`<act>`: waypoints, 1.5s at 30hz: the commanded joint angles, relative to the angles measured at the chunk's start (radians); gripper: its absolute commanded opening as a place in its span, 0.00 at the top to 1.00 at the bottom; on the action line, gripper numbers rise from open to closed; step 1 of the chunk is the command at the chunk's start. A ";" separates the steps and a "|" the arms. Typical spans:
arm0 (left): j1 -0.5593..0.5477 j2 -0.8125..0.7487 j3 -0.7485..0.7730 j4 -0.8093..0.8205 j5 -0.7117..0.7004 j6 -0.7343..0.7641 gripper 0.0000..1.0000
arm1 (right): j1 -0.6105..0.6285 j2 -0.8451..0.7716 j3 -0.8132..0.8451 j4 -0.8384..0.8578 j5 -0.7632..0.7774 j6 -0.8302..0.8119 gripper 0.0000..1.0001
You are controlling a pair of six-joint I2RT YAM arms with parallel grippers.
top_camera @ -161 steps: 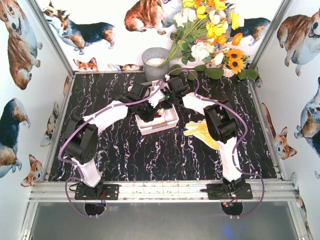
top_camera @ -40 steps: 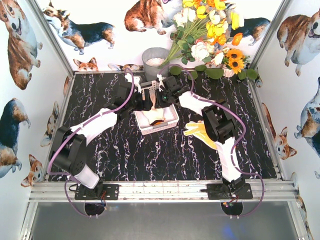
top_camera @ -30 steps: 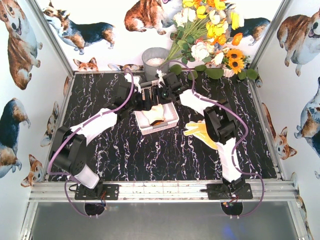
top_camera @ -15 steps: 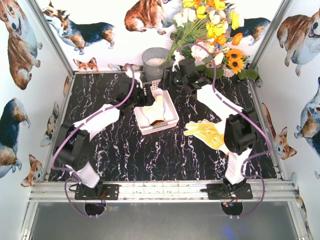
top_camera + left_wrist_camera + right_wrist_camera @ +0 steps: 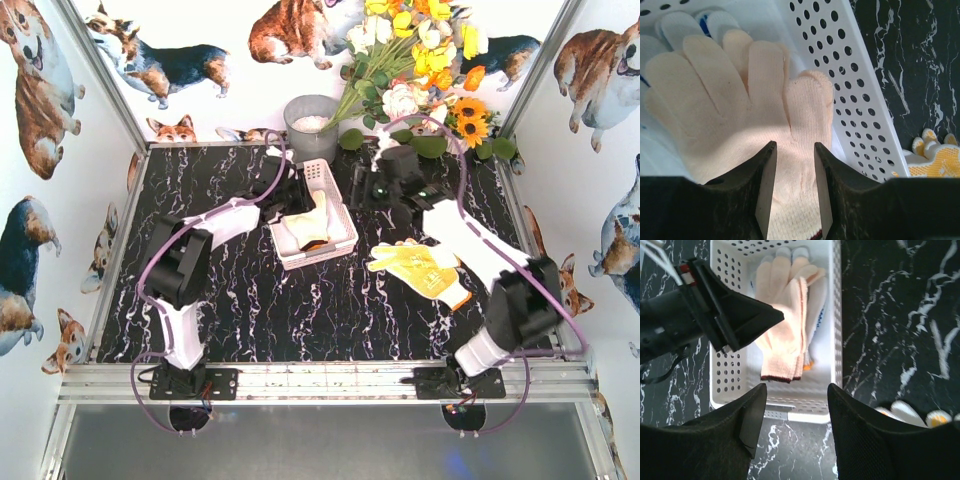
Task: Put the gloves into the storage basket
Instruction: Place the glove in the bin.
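over the storage basket (image 5: 855,75), your left end effector (image 5: 794,150) hung narrowly open and empty, the cream glove (image 5: 715,110) lying inside; your right end effector (image 5: 796,390) stood open too, probably ready for the yellow glove (image 5: 425,268) on the bench (image 5: 250,310).

**Operator:** State the material of the storage basket (image 5: 855,85) and its contents.

**Technician:** The storage basket is white moulded plastic, smooth with a slight sheen. Its walls are punched with round holes. The cream glove (image 5: 730,115) inside it is knitted cloth, matt, with a fine ribbed weave.

**Operator:** And the yellow glove (image 5: 425,270)?

**Technician:** Also knitted cloth: pale fabric carrying a pattern of yellow dots.

**Operator:** Surrounding surfaces?

**Technician:** The table (image 5: 250,300) has a smooth black finish with white marble veining. The left claw (image 5: 793,150) is black plastic, matt and grainy, with paler inner faces. The front rail (image 5: 320,380) is bare silver metal with a satin finish.
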 commanded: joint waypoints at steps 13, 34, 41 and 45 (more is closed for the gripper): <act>-0.002 0.232 0.194 0.079 -0.043 0.008 0.68 | -0.027 -0.350 -0.208 -0.119 0.150 0.018 0.46; -0.021 -0.015 0.210 -0.041 -0.033 0.130 0.41 | -0.105 -0.545 -0.245 -0.346 0.215 0.027 0.37; 0.007 -0.321 -0.002 -0.145 -0.120 0.186 0.20 | -0.312 -0.539 -0.310 -0.368 0.178 0.147 0.37; 0.046 -0.484 -0.123 -0.255 -0.191 0.240 0.10 | -0.394 -0.510 -0.349 -0.334 0.223 0.228 0.32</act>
